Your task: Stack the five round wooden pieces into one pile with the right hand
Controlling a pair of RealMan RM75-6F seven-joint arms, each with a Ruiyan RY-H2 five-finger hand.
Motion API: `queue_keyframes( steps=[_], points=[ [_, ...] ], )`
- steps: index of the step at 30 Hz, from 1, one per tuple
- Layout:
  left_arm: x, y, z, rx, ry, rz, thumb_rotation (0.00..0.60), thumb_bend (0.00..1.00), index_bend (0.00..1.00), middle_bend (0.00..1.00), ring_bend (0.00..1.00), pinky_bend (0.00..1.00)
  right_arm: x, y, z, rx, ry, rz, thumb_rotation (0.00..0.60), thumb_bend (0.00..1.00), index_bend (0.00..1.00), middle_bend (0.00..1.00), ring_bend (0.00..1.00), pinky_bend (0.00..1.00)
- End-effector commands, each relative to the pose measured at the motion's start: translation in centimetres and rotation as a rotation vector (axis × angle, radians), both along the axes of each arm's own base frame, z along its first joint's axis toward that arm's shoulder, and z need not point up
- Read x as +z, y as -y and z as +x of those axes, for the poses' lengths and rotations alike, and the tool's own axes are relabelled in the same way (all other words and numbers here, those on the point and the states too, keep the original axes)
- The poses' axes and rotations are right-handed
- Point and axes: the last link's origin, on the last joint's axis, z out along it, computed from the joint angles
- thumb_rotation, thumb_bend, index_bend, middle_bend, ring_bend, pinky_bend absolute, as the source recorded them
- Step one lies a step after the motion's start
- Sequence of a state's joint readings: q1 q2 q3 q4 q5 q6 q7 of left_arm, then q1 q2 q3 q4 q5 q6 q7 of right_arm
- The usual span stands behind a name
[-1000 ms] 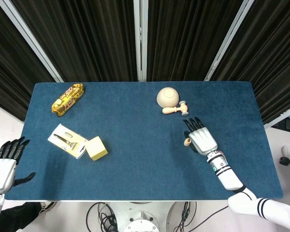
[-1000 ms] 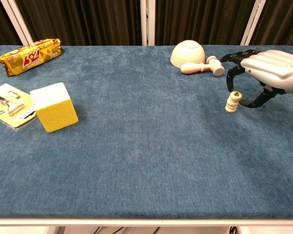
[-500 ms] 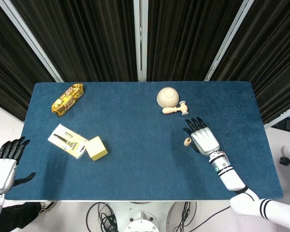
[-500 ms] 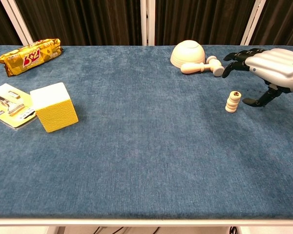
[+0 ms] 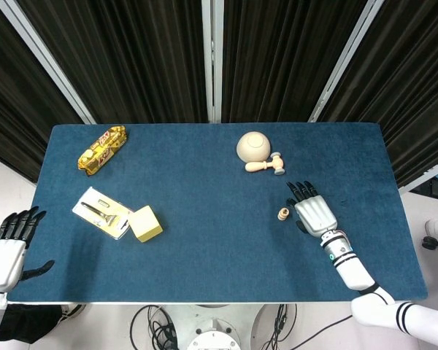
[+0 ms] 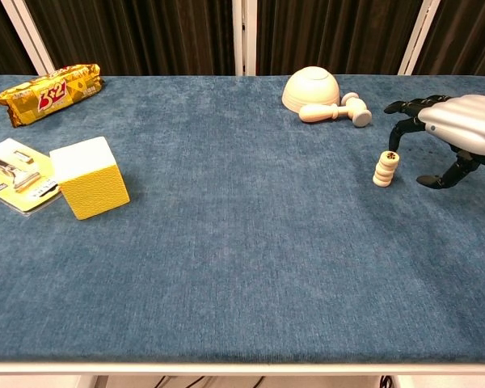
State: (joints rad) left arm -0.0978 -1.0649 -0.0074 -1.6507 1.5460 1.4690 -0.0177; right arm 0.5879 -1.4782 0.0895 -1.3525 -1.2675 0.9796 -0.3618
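Observation:
The round wooden pieces stand as one small leaning pile (image 5: 282, 214) (image 6: 385, 168) on the blue table, right of centre. My right hand (image 5: 313, 211) (image 6: 455, 129) hovers just to the right of the pile, fingers spread and holding nothing, with one fingertip right at the top of the pile. My left hand (image 5: 7, 246) hangs off the table's near-left corner, fingers apart and empty; the chest view does not show it.
An upturned wooden bowl (image 5: 253, 146) (image 6: 310, 87) and a small wooden mallet (image 5: 265, 165) (image 6: 335, 110) lie behind the pile. On the left are a yellow block (image 5: 145, 223) (image 6: 89, 177), a carded tool pack (image 5: 100, 211) and a snack packet (image 5: 101, 149) (image 6: 49, 94).
My right hand has let go of the pile and drawn back to the right and toward the near edge, its fingers opening. The pile stays standing.

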Motion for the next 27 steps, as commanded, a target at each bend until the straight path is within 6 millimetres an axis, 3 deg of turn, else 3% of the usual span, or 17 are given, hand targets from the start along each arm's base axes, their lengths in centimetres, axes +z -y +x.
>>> queue_keyframes(
  steps=[1, 27],
  points=[
    [-0.02, -0.01, -0.02, 0.001, -0.001, -0.001, 0.6, 0.14, 0.08, 0.0, 0.0, 0.0, -0.03, -0.05, -0.07, -0.002, 0.001, 0.002, 0.6, 0.24, 0.38, 0.01, 0.0, 0.0],
    [-0.01, -0.05, -0.12, 0.003, 0.001, 0.0, 0.6, 0.14, 0.08, 0.0, 0.0, 0.0, -0.6, 0.12, 0.09, -0.015, 0.038, 0.018, 0.6, 0.24, 0.38, 0.01, 0.0, 0.0]
  ],
)
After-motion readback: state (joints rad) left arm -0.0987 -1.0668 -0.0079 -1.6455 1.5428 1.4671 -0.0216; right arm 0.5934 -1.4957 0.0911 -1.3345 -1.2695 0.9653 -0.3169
